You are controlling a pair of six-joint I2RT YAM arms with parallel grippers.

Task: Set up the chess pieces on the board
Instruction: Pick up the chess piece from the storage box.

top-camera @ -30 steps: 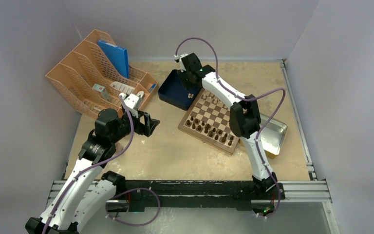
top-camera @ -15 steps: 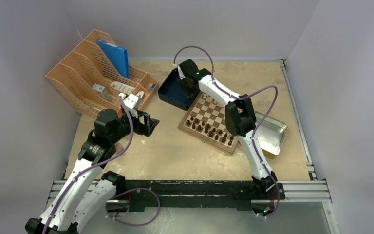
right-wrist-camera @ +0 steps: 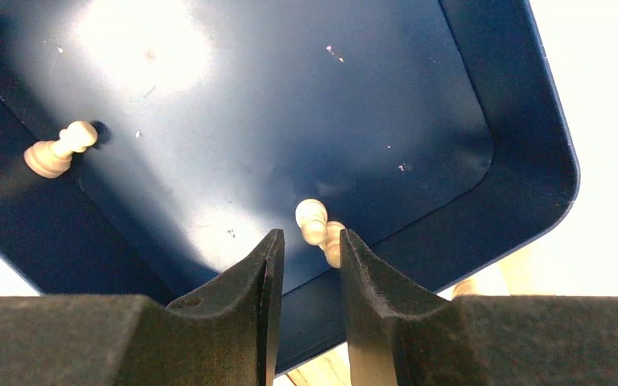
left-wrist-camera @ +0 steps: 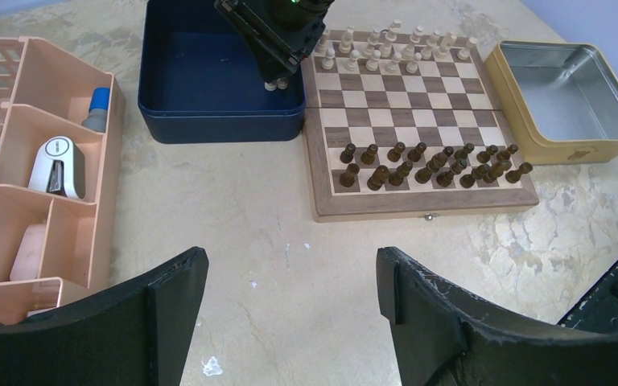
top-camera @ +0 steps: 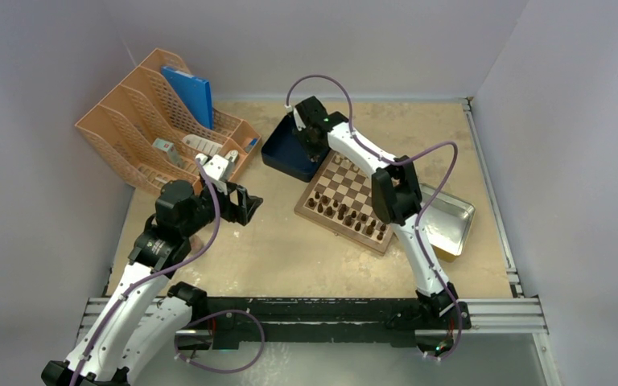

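Observation:
The board [top-camera: 344, 191] lies at centre right, with cream pieces [left-wrist-camera: 386, 47] along its far rows and dark pieces [left-wrist-camera: 426, 165] along its near rows. My right gripper [right-wrist-camera: 310, 241] hangs low inside the dark blue tray [right-wrist-camera: 491, 121], jaws a little apart and empty. Two cream pieces [right-wrist-camera: 319, 227] lie together just beyond its right fingertip, and another cream piece [right-wrist-camera: 56, 151] lies at the tray's left wall. In the left wrist view the right gripper [left-wrist-camera: 278, 76] sits at the tray's corner next to the board. My left gripper [left-wrist-camera: 290, 269] is wide open and empty above bare table.
A shiny metal tray [top-camera: 453, 215] lies right of the board, empty in the left wrist view [left-wrist-camera: 571, 88]. An orange desk organiser [top-camera: 161, 121] with a blue folder and small items stands at the back left, close to my left gripper [top-camera: 245, 205].
My right gripper moved down into the blue tray and is closing. The left arm has not moved.

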